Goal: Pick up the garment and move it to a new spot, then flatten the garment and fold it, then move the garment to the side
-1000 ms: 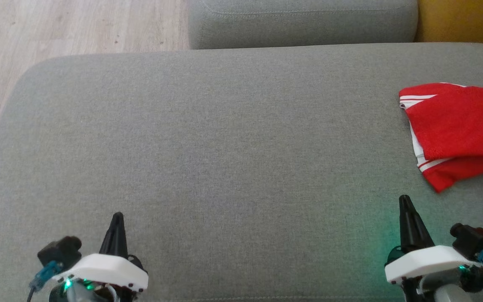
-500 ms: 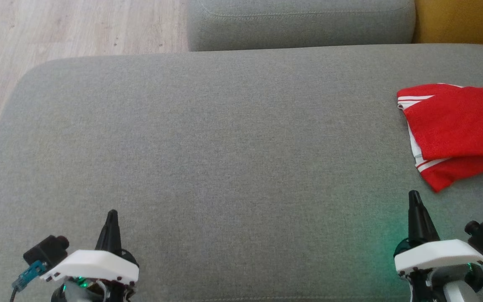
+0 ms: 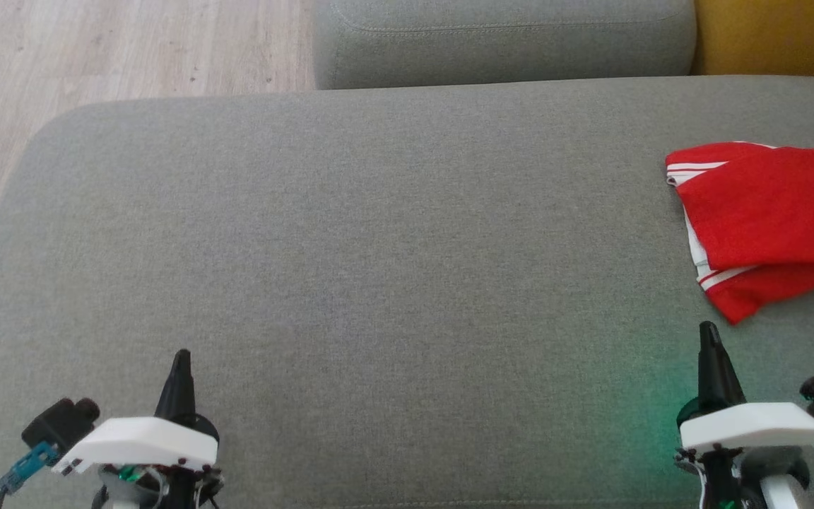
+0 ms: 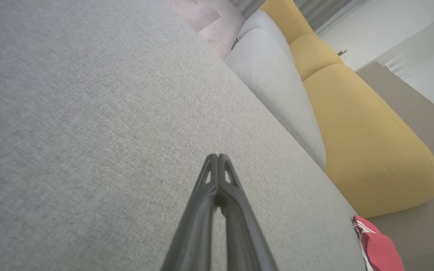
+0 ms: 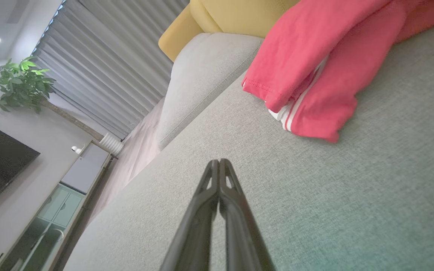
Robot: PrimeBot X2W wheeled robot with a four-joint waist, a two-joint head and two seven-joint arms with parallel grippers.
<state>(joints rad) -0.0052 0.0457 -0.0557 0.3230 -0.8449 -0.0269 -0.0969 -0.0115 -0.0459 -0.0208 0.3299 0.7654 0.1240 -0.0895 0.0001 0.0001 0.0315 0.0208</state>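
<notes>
Head view, near to far. Lower left, the left gripper [image 3: 181, 359] hangs over the broad grey woven-fabric seat cushion [image 3: 379, 247], its two long dark fingers pressed tip to tip and holding nothing. Lower right, the right gripper [image 3: 709, 332] is likewise clenched and empty. Its tip is near the closest corner of the red fabric garment with white stripes [image 3: 767, 219] but does not touch it. Both wrist views confirm the pinched-together fingers.

The garment lies in a loose, layered stack at the seat cushion's right side, part of it running out of the picture. Beyond stand a grey back cushion [image 3: 506, 42], a mustard-yellow cushion [image 3: 774, 35] and pale wooden floor [image 3: 96, 49].

Over the past second each gripper has drifted outward, toward its own side of the picture. The whole scene has slid a little too, so the camera has moved, while the garment keeps its place on the cushion. Judged from this, the garment has already been folded and set aside and the arms are retiring — the task appears at or near its end.
</notes>
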